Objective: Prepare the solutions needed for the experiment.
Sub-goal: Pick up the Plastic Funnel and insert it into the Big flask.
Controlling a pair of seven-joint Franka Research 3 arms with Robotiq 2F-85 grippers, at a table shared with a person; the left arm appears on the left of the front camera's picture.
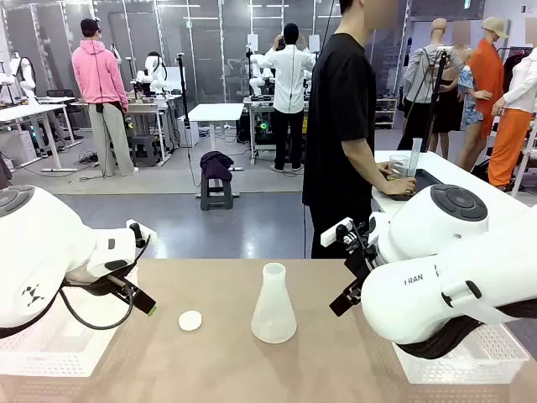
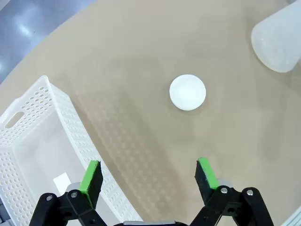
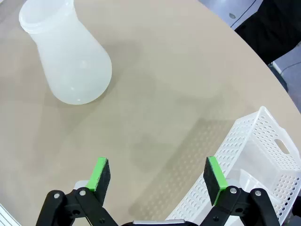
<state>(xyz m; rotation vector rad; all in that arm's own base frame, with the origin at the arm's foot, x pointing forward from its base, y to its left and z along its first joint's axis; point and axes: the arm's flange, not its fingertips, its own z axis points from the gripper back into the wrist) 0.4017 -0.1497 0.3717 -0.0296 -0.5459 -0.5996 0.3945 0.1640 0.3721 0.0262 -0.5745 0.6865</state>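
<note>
A frosted white conical flask (image 1: pixel 273 306) stands upright at the middle of the tan table (image 1: pixel 226 369) and looks empty; the solutions are out of view. A small white round cap (image 1: pixel 190 320) lies to its left. My left gripper (image 1: pixel 141 295) hovers open beside the cap. In the left wrist view the cap (image 2: pixel 187 92) lies ahead of the open left gripper (image 2: pixel 149 176), and the flask (image 2: pixel 278 40) sits at the top right. My right gripper (image 1: pixel 342 269) is open, right of the flask. The right wrist view has the flask (image 3: pixel 70 56) far from the open right gripper (image 3: pixel 159 174).
A white perforated basket (image 1: pixel 50 353) sits under my left arm, another basket (image 1: pixel 470 357) under my right arm. A person in a black shirt (image 1: pixel 340 126) stands beyond the table, hands at a beaker (image 1: pixel 398 166) and a tall cylinder (image 1: pixel 414 155) on a side table.
</note>
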